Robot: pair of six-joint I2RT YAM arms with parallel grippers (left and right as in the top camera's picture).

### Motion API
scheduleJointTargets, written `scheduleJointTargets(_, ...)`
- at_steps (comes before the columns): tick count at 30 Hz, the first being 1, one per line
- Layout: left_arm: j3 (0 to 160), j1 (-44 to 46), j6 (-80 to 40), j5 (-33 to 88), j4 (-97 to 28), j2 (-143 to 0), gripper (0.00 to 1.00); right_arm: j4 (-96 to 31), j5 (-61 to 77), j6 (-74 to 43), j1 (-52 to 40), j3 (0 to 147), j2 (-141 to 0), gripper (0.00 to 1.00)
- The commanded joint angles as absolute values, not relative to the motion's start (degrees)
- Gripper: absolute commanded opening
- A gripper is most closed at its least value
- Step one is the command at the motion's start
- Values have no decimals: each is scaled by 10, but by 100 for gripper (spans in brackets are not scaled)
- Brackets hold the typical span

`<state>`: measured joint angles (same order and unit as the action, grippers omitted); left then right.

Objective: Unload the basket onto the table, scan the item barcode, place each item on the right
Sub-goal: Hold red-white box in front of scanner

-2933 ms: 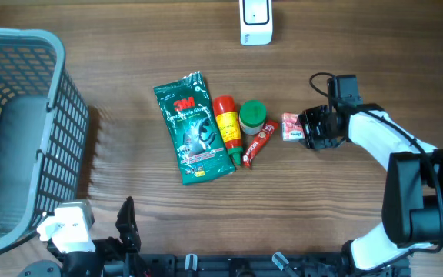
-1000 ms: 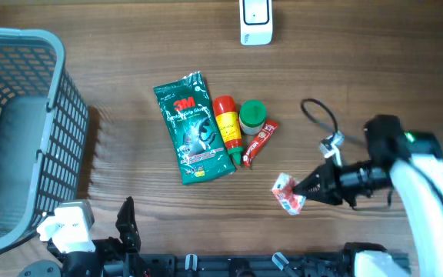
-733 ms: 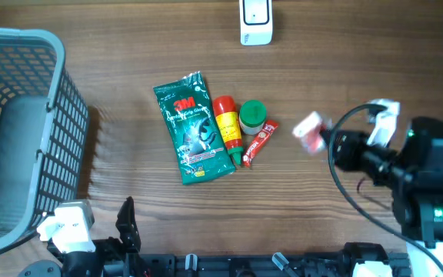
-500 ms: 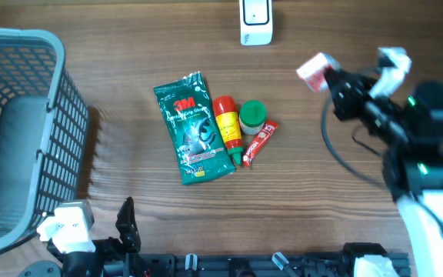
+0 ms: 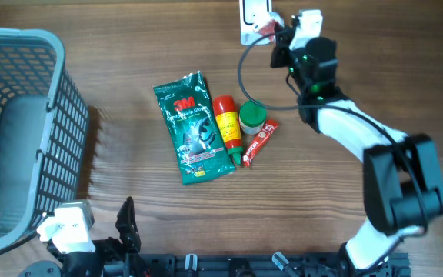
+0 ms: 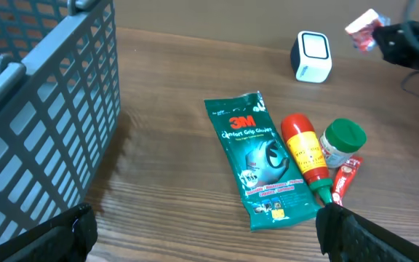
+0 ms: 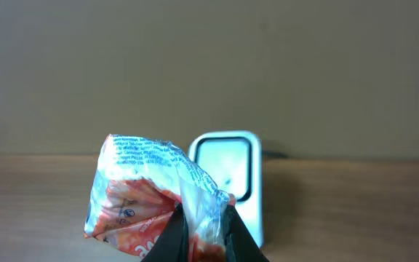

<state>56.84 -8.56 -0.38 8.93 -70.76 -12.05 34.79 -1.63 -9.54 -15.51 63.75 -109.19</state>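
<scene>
The right tool [image 7: 201, 222] is pressed together on the lower edge of a crinkled red-and-white packet [image 7: 142, 195], pinching it so that the printed face stands up in front of the wrist camera. Just behind the packet is the white scanner [image 7: 228, 175], upright on the surface [image 5: 129, 54] with its dark-rimmed window facing the tool. The packet overlaps the scanner's left edge in that view. From the left wrist camera the packet hangs in the air just right of the scanner, with a gap between the two. Overhead, this all sits at the far edge of the surface, a little right of centre, with a black cable [image 5: 241, 65] looping down from the arm.

Nearer, in the middle, four things lie side by side — a green pouch [image 5: 192, 127] on the left, a red bottle [image 5: 225, 123] with a yellow label against it, then a green-lidded jar [image 5: 252, 115] and a small red sachet [image 5: 258, 143] on the right. A grey mesh basket [image 5: 21, 35] fills the far left.

The left tool [image 6: 204, 218] hangs at the near left edge — its fingers spread wide, holding nothing.
</scene>
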Motion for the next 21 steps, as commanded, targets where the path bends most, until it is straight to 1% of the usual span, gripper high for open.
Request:
scheduleJointTargets(1, 569, -89, -11, 96, -705, -117, 100, 352, -95, -27, -155, 733, -1179, 4)
scheduleJointTargets(3, 569, -89, -11, 96, -705, -117, 100, 352, -95, 1, -156, 795, -1229, 5)
scheduleJointTargets(10, 569, -89, -11, 96, -705, -117, 100, 346, -127, 1, -156, 918, -1335, 4)
scheduleJointTargets(17, 569, -89, -11, 96, -705, -117, 100, 301, -128, 1, -159, 927, -1343, 4)
scheduleJointTargets(21, 569, -89, -11, 96, -705, -117, 100, 262, -142, -2, -160, 927, -1302, 4)
